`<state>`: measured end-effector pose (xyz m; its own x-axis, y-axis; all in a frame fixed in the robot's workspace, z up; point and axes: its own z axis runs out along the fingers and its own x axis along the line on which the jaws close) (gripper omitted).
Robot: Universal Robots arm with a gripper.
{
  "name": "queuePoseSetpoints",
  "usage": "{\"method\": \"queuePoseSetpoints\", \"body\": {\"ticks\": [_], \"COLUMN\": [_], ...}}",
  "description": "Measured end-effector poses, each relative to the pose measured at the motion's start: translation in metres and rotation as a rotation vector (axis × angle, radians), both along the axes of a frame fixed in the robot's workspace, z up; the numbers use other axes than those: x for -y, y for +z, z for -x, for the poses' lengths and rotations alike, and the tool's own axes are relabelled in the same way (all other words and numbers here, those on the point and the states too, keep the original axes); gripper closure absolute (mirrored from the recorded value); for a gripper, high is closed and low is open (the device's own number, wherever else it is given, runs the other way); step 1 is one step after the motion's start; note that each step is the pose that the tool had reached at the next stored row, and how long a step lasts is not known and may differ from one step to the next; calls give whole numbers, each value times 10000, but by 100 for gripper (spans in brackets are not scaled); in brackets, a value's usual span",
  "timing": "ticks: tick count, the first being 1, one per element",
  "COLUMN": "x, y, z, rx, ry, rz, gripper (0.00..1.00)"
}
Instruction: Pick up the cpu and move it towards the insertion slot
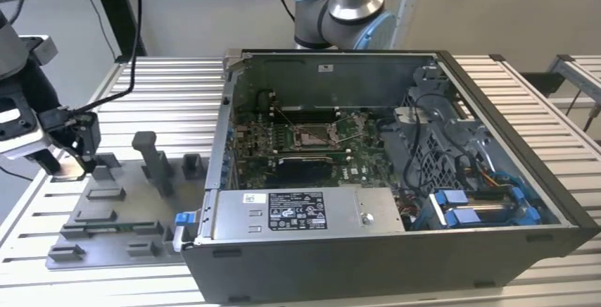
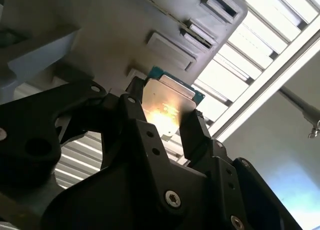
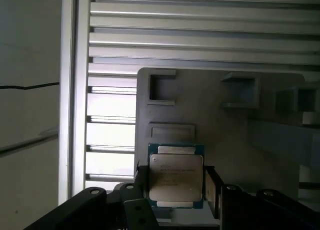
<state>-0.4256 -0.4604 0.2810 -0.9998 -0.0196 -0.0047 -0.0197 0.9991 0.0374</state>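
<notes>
Gripping the cpu (image 3: 176, 172) by two opposite edges: the gripper (image 3: 176, 184) is clamping it between its black fingers (image 3: 210, 187), with the pale top facing up at both wrist cameras and the plate sitting flat and square in the hold. The grey fixture tray (image 3: 225, 125) is lying directly under the gripper. I cannot tell whether the cpu is clear of the tray or just touching it.

The insertion slot (image 1: 314, 134) is sitting well away from the gripper, toward the exterior view's right. It is down on the green board (image 1: 258, 145) inside the open computer case (image 1: 526, 201), and the case wall is standing between gripper and slot.

Judging the step as pick and carry, early on. Doing it well is likely meaning:
- rising straight up off the tray, since a grey post (image 1: 150, 159) and low blocks are standing near the gripper on the slot side
- going slow and keeping the plate level, as the hold is only on thin edges and a tilt is risking slip
- carrying enough height to be clearing the case wall
- staying square to the slot frame and off its wire lever
</notes>
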Motion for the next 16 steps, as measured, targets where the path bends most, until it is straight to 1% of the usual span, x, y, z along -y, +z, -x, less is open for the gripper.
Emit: {"method": "queuePoseSetpoints", "body": {"ticks": [5,16], "x": [0,0], "y": [203,704], "z": [0,0], "rx": [1,0], "ry": [0,0], "rz": [0,0], "gripper": [100,100]}}
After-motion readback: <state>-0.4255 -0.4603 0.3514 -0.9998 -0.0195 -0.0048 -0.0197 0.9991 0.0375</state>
